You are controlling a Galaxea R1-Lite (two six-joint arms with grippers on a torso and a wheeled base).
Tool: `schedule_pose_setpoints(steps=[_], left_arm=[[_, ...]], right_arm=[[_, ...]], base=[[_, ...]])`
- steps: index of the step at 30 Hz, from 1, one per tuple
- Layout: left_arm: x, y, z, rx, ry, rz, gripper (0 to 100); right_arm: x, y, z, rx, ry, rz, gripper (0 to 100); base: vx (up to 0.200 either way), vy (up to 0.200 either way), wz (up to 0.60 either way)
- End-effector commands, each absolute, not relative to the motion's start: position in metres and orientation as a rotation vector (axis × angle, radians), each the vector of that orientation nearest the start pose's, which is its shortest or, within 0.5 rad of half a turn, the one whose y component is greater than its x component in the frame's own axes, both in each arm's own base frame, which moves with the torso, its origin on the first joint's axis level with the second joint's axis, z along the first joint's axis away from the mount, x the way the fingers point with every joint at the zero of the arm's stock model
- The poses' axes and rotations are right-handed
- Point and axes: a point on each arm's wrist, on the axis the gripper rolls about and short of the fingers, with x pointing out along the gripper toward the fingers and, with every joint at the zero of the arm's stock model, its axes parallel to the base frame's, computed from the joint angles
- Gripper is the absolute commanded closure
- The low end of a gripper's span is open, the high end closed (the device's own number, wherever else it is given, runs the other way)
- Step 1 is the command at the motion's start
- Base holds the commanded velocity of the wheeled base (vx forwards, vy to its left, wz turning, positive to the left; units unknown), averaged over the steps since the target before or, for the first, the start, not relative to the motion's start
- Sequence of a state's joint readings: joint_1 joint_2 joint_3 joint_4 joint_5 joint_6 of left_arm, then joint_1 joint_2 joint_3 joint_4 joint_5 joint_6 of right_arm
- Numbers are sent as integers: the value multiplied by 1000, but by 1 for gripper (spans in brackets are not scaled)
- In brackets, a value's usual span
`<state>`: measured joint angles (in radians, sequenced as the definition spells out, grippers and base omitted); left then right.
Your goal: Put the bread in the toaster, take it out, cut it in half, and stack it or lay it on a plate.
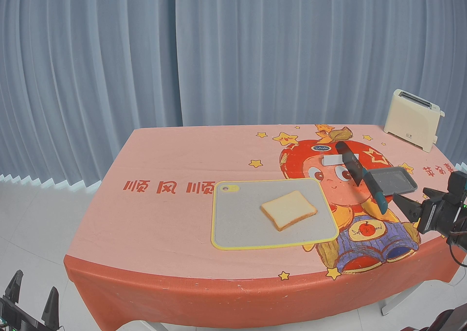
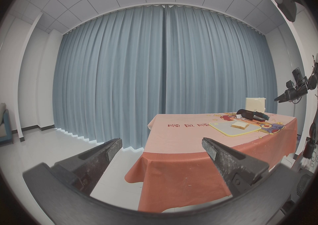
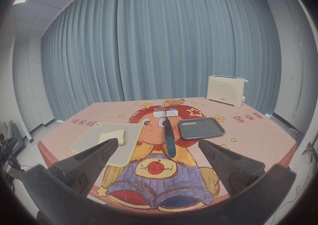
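Observation:
A slice of bread [image 1: 288,209] [image 3: 113,136] lies flat on a grey cutting board with a yellow rim [image 1: 238,222] [image 3: 86,139]. A knife with a teal handle [image 1: 364,175] [image 3: 170,137] rests to the right of the board, its dark blade propped on a small white holder [image 1: 332,160]. The cream toaster [image 1: 413,119] [image 3: 226,90] stands at the far right corner. My right gripper [image 1: 406,210] [image 3: 157,156] hovers open above the table's front right part, facing the knife. My left gripper [image 1: 31,294] [image 2: 162,156] hangs open, low and well left of the table.
A dark grey tray [image 1: 393,180] [image 3: 201,128] lies just right of the knife. A printed pink cloth [image 1: 170,220] covers the table, with free room on its left half. Blue curtains hang behind.

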<state>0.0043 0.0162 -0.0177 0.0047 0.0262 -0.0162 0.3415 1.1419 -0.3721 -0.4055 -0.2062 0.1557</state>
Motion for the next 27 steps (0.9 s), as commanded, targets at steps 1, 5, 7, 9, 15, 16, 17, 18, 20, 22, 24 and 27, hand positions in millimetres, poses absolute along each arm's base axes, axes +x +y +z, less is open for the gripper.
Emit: schedule_pose_setpoints(steps=[1, 5, 7, 9, 15, 16, 17, 18, 20, 22, 24, 27], left_arm=[[-23, 0, 75, -17, 3, 31, 0], [-23, 1, 75, -17, 4, 32, 0], [-23, 0, 75, -17, 3, 31, 0], [-23, 0, 75, -17, 3, 31, 0], [-23, 1, 75, -17, 4, 32, 0], [-23, 1, 75, -17, 3, 32, 0], [-23, 0, 75, -17, 3, 31, 0], [-23, 1, 75, -17, 3, 32, 0], [-23, 1, 75, -17, 4, 32, 0], [-23, 0, 75, -17, 4, 31, 0], [-23, 0, 75, -17, 4, 31, 0], [-23, 0, 75, -17, 4, 31, 0]], right_arm=[[148, 46, 163, 46, 397, 92, 0], [150, 45, 162, 48, 405, 80, 0], [149, 44, 161, 48, 405, 80, 0], [149, 44, 161, 48, 403, 81, 0], [151, 45, 162, 46, 406, 81, 0], [152, 45, 163, 47, 403, 79, 0], [152, 46, 164, 46, 399, 82, 0], [153, 46, 166, 47, 394, 82, 0], [154, 46, 167, 49, 388, 82, 0], [156, 47, 169, 50, 384, 84, 0], [159, 48, 171, 51, 380, 86, 0], [162, 50, 171, 47, 387, 90, 0]], base=[[0, 0, 0], [0, 0, 0], [0, 0, 0], [0, 0, 0], [0, 0, 0], [0, 0, 0], [0, 0, 0], [0, 0, 0], [0, 0, 0], [0, 0, 0], [0, 0, 0], [0, 0, 0]])
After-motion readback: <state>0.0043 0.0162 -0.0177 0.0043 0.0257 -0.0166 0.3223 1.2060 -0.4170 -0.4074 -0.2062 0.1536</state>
